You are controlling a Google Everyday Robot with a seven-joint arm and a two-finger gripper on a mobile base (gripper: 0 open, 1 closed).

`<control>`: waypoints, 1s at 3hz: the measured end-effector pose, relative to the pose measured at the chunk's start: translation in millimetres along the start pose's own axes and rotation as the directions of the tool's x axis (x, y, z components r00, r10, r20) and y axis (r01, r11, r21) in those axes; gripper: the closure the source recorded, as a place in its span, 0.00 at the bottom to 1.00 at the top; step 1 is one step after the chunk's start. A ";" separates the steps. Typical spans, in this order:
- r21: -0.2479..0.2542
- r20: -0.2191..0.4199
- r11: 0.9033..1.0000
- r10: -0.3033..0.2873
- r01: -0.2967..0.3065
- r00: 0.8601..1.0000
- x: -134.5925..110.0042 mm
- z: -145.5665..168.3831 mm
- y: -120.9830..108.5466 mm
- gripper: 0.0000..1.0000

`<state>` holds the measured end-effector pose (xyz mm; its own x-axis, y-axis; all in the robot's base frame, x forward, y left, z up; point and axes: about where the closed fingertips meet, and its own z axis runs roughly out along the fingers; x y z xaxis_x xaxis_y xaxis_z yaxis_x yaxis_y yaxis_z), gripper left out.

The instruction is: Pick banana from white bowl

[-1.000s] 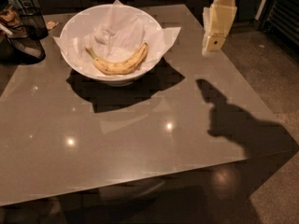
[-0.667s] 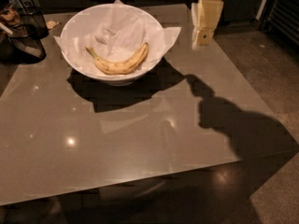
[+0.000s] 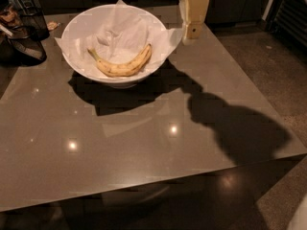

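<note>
A curved yellow banana (image 3: 123, 65) with brown speckles lies inside the white bowl (image 3: 81, 67), on crinkled white paper whose corners stick out past the rim. The bowl stands at the back left of the grey glossy table (image 3: 144, 143). My gripper (image 3: 191, 32) hangs above the table just right of the bowl's right rim, its cream-coloured body pointing down. It holds nothing that I can see and stands apart from the banana.
A dark wire mesh basket (image 3: 21, 35) and some small items stand at the table's back left corner. The arm's shadow (image 3: 230, 123) falls across the table's right half. Dark cabinets run along the back, and speckled floor lies to the right.
The gripper has moved left, from the table's back right edge to a spot right beside the bowl's right rim. The banana and bowl have not moved.
</note>
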<state>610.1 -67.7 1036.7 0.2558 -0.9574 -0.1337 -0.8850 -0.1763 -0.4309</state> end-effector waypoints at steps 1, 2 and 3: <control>-0.031 0.046 0.999 -0.027 0.029 0.999 -15.7 16.5 -7.3 0.00; -0.080 0.084 0.992 -0.094 0.101 0.992 -37.8 39.0 -17.2 0.00; -0.114 0.118 0.979 -0.156 0.169 0.981 -59.6 61.4 -25.4 0.00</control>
<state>641.2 7.9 1000.8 0.4344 -0.8847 -0.1692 -0.8676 -0.3604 -0.3427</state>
